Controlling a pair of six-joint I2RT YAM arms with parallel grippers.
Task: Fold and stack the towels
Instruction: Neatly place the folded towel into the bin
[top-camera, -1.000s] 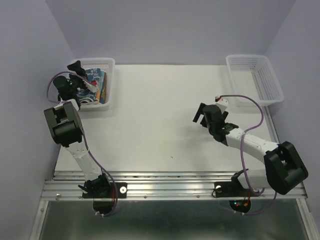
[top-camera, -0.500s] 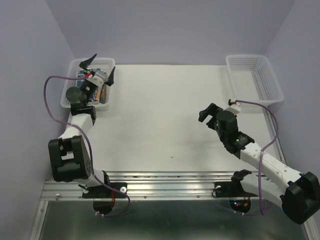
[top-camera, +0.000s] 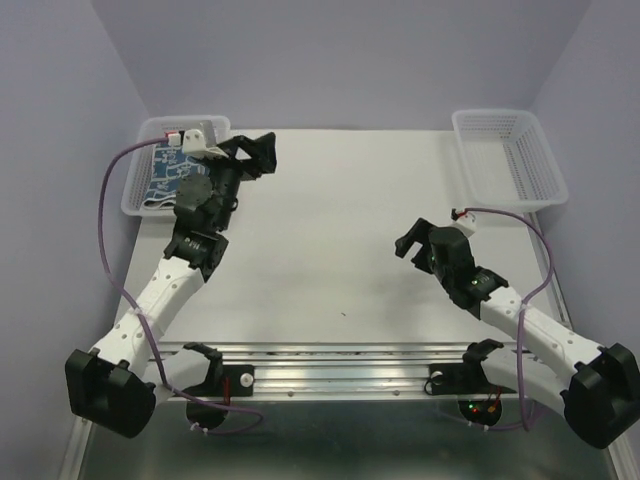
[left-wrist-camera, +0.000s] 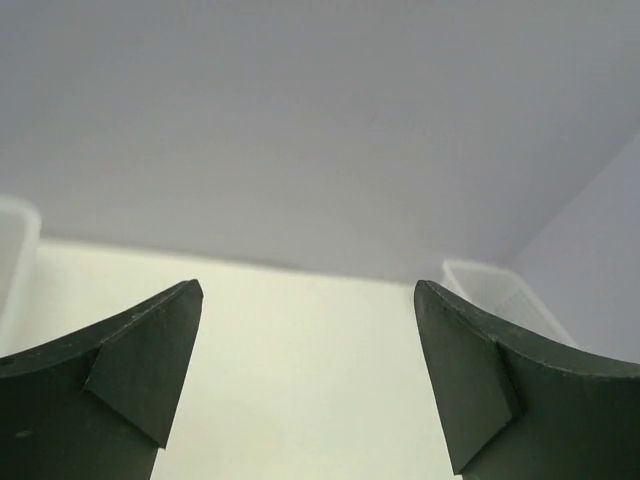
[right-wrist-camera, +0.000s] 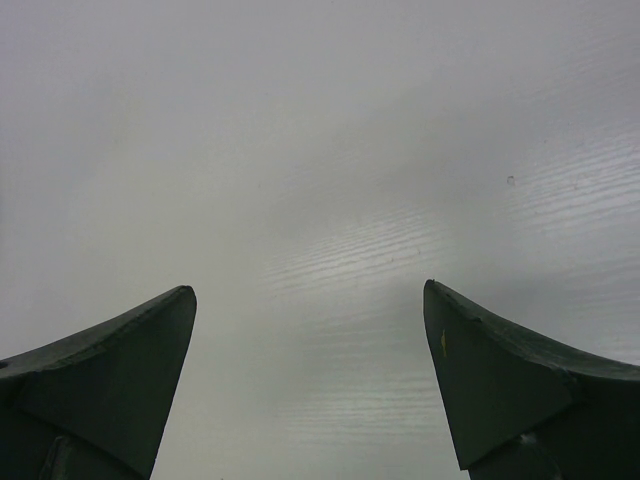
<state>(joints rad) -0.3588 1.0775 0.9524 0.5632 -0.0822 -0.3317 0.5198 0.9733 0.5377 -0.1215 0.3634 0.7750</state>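
Observation:
The towels (top-camera: 163, 172) lie in the white mesh basket (top-camera: 131, 197) at the back left; a blue-white patterned one shows on top and any others are hidden beneath it. My left gripper (top-camera: 255, 150) hangs just right of that basket, raised over the table, open and holding nothing. In the left wrist view the left gripper (left-wrist-camera: 308, 300) frames bare table and the far wall between its spread fingers (left-wrist-camera: 150, 350). My right gripper (top-camera: 408, 238) hovers over the right-middle of the table, open and empty. In the right wrist view the right gripper (right-wrist-camera: 308, 295) shows only the table surface.
A second white mesh basket (top-camera: 512, 160) stands at the back right, with nothing visible in it; its corner (left-wrist-camera: 490, 290) appears in the left wrist view. Lilac walls close in the back and both sides. A metal rail (top-camera: 340, 362) runs along the near edge.
My left arm has swung out of the left basket and to the right, its gripper still open and empty, uncovering the patterned towel. My right arm has shifted only slightly.

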